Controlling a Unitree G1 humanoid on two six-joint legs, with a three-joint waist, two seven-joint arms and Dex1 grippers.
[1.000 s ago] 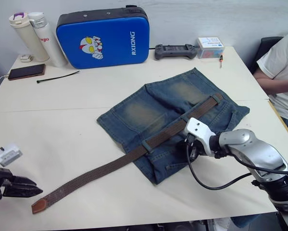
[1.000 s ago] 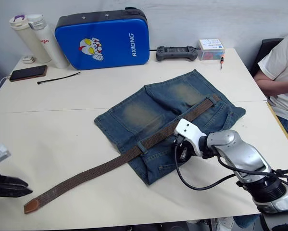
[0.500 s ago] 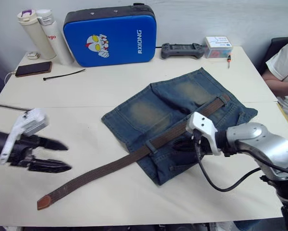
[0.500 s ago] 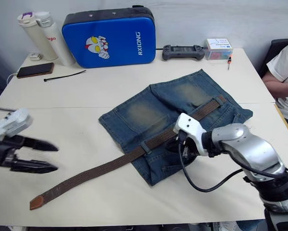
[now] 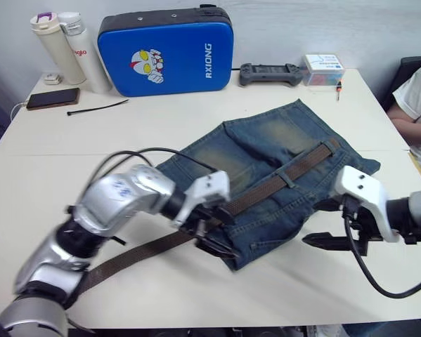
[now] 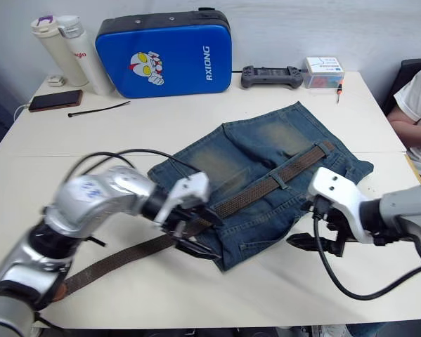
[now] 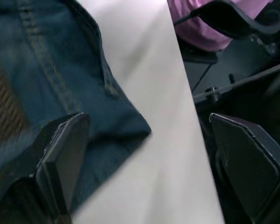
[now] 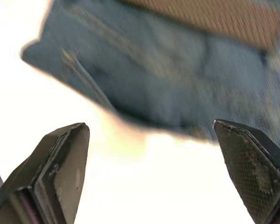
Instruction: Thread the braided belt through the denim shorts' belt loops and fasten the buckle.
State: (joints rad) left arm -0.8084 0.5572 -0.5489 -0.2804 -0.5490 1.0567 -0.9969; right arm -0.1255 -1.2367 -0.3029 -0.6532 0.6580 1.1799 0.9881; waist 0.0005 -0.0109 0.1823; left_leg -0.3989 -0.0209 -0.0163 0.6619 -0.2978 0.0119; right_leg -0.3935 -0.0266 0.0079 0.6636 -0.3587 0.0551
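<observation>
Eye views, denim shorts (image 5: 266, 165): flat on the white counter (image 5: 91, 147), in front of the blue case (image 5: 164, 49).
Eye views, braided belt (image 5: 266, 188): lies across the shorts.
Left gripper (image 5: 214, 235): fingers spread, at the shorts' near corner, holding nothing.
Right gripper (image 5: 329, 230): fingers spread, just beside the shorts.
Left wrist view: shorts' corner (image 7: 60, 88) between spread fingers (image 7: 65, 158).
Right wrist view: shorts (image 8: 177, 79) and belt beyond spread fingers (image 8: 65, 172).

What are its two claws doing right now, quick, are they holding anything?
Left claw: open, holding nothing, at the shorts' near edge beside the belt.
Right claw: open, holding nothing, just off the shorts.
</observation>
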